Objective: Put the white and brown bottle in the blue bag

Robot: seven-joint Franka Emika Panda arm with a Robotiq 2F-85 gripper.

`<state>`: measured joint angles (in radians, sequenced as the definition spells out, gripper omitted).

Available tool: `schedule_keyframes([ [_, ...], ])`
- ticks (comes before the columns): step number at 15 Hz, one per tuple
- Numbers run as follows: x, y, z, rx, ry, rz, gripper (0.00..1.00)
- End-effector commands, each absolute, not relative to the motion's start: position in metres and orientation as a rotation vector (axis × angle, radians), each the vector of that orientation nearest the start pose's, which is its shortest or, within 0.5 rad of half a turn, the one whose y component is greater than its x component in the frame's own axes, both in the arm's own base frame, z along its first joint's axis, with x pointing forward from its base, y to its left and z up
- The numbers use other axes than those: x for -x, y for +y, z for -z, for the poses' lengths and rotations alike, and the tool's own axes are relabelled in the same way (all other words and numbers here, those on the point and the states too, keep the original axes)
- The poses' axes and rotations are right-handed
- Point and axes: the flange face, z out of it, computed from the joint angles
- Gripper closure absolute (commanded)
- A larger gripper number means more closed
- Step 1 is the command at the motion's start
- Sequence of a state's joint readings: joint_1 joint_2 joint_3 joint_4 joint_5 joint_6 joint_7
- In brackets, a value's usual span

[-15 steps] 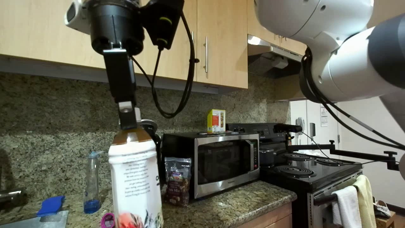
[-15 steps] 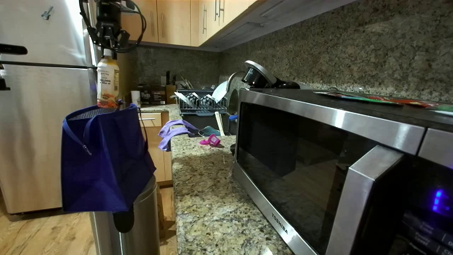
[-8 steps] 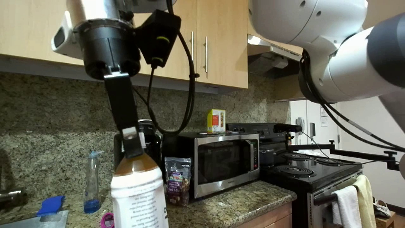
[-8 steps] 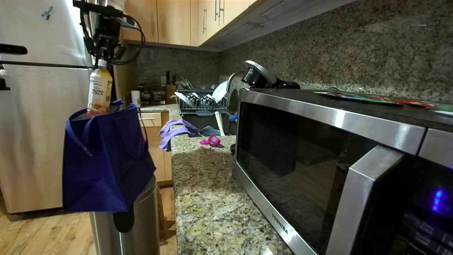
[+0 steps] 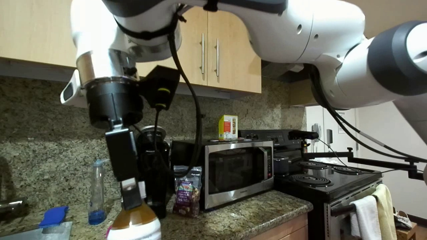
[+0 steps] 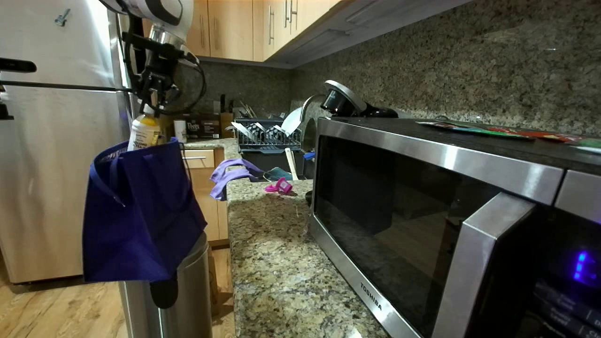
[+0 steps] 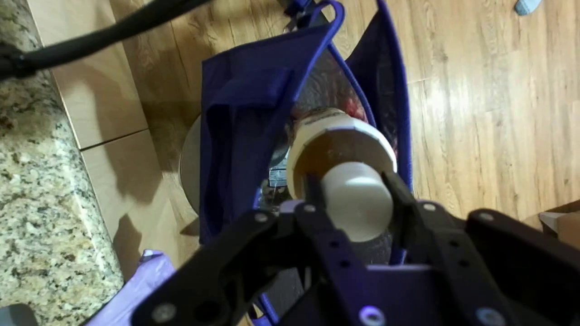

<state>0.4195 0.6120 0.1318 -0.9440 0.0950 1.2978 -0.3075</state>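
Observation:
The white and brown bottle is held by its white cap, slightly tilted, at the mouth of the blue bag. Its lower part is hidden behind the bag's near wall. In an exterior view only the bottle's brown band and white shoulder show at the bottom edge. In the wrist view the bottle points down between the walls of the open bag. My gripper is shut on the cap, with a finger on each side. The gripper is above the bag's rim.
A steel bin is under the bag. The granite counter runs beside it, with a microwave, a pink cup and a purple cloth. A steel refrigerator stands behind the bag. Other items show inside the bag.
My gripper and the bottle have moved down. The bottle's label, earlier mostly above the bag's rim, is now partly hidden behind it. The bag's rim has shifted slightly.

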Motion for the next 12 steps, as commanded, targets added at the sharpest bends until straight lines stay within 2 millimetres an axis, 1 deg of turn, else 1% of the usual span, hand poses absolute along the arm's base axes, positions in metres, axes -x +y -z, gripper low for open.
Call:
schedule_keyframes([
  [1, -0.590, 0.349, -0.513, 2.647, -1.297, -0.286, 0.89],
  [3, -0.590, 0.356, -0.508, 2.649, -1.316, -0.236, 0.89],
  [6, -0.583, 0.353, -0.491, 2.706, -1.303, -0.284, 0.89],
  [9, -0.579, 0.343, -0.465, 2.777, -1.345, -0.315, 0.89],
  [12, -0.576, 0.340, -0.437, 2.820, -1.406, -0.275, 0.89],
])
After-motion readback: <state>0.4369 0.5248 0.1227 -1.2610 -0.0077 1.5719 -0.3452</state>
